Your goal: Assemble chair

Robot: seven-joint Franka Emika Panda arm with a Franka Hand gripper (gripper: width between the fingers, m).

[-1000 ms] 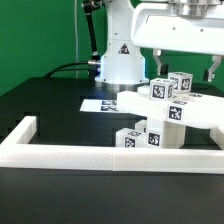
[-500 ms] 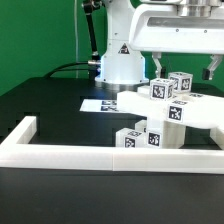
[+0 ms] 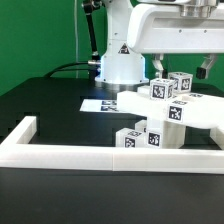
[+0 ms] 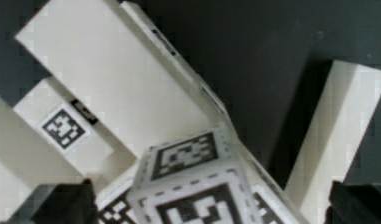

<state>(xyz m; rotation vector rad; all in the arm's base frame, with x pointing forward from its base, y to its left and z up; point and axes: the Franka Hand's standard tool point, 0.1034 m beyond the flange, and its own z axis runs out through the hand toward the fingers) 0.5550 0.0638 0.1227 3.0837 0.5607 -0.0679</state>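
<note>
The chair lies in loose white pieces at the exterior view's right: tagged blocks [image 3: 170, 86] stacked on flat slabs [image 3: 200, 108], and smaller tagged blocks [image 3: 140, 138] in front. My gripper [image 3: 184, 68] hangs just above the top blocks, open, with one finger [image 3: 158, 64] on each side of them. In the wrist view a tagged block [image 4: 201, 190] sits between the dark fingertips [image 4: 55, 204] without touching them. Long white slabs [image 4: 125, 70] and a bar [image 4: 338, 130] lie beyond the block. Nothing is held.
A long white border frame [image 3: 90, 155] runs along the front of the black table and turns back at the left corner [image 3: 26, 128]. The marker board [image 3: 100, 104] lies flat before the robot's base [image 3: 120, 65]. A green wall stands behind.
The gripper has shifted slightly toward the exterior view's left above the pile. Its jaws stay open and the chair pieces have not moved.
</note>
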